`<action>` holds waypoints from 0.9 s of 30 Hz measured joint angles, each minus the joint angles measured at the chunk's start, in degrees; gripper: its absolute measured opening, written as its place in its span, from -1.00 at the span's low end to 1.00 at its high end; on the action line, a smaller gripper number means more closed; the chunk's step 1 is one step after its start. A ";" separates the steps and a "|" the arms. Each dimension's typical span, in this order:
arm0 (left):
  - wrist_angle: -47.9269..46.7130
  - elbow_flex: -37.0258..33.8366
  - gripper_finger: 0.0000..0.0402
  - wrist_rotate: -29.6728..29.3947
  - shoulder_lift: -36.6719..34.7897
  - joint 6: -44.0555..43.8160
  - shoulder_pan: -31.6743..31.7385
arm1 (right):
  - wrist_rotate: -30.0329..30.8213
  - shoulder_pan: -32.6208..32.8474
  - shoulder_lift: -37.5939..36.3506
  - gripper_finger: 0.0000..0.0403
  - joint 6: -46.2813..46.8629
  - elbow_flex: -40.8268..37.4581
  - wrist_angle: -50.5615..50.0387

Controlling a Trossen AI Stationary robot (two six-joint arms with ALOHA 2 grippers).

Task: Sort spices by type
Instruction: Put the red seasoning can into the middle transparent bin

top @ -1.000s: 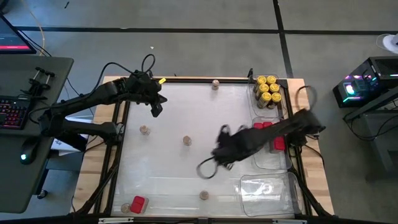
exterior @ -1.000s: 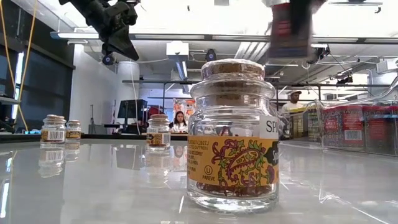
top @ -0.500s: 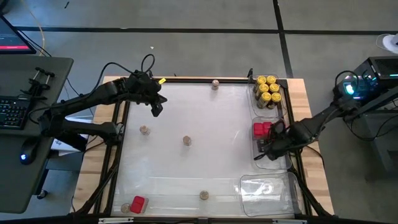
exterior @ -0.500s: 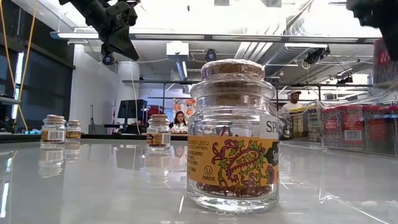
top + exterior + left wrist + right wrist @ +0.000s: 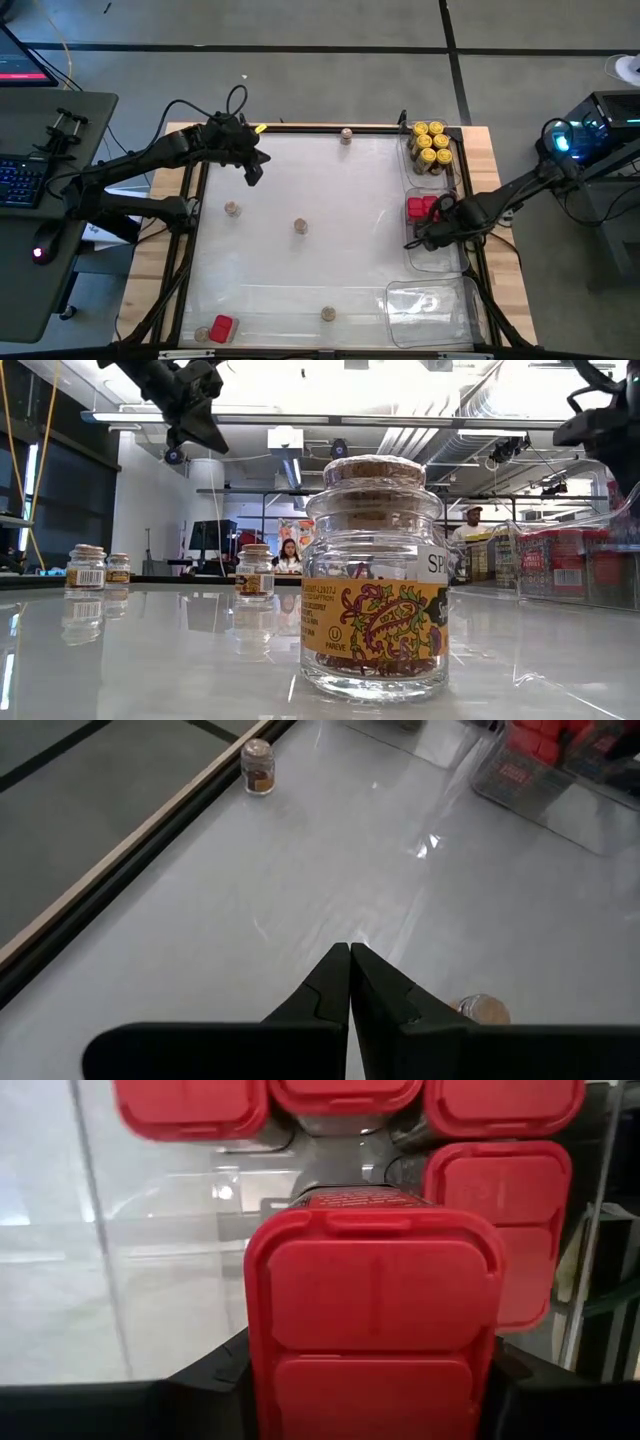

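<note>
- Holding a red boxy plastic spice tin (image 5: 375, 1320) between its two dark fingers, the right gripper (image 5: 428, 231) hangs over the clear plastic tray (image 5: 437, 262) at the right edge of the table, just near of the red tins (image 5: 421, 207) already lying in it.
- The held tin looks stiff and light; its flat sides give the fingers square faces to press on, so a hold across the narrow body, as now, seems the safest. Its smooth plastic could slip if the pinch slackens early.
- One more red boxy tin (image 5: 221, 326) lies at the near left corner of the white glossy table (image 5: 300, 270), well apart from the tray.
- Small round glass jars with cork-coloured tops stand scattered: one at the far edge (image 5: 346, 135), one left of centre (image 5: 232, 210), one near the middle (image 5: 300, 226), one near the front (image 5: 327, 314). Glass is hard, slick and breakable; I would take each low around the body, not by the stopper, which may pull loose.
- Round jars with yellow lids (image 5: 430, 144) sit grouped in the far right tray.
- The left gripper (image 5: 251, 172) waits above the far left of the table, fingers pressed together on nothing.
</note>
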 joint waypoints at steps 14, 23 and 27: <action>0.46 0.00 -1.00 -0.01 0.00 0.01 0.00 | -1.46 -2.28 0.04 0.13 0.00 -3.85 2.08; 0.43 0.00 -1.00 0.01 0.00 0.06 0.00 | -1.46 -2.28 -0.13 0.12 -0.01 -3.83 1.89; 0.43 0.00 -1.00 0.01 0.00 0.62 0.02 | -1.19 -2.28 -0.13 0.22 0.40 -3.22 1.03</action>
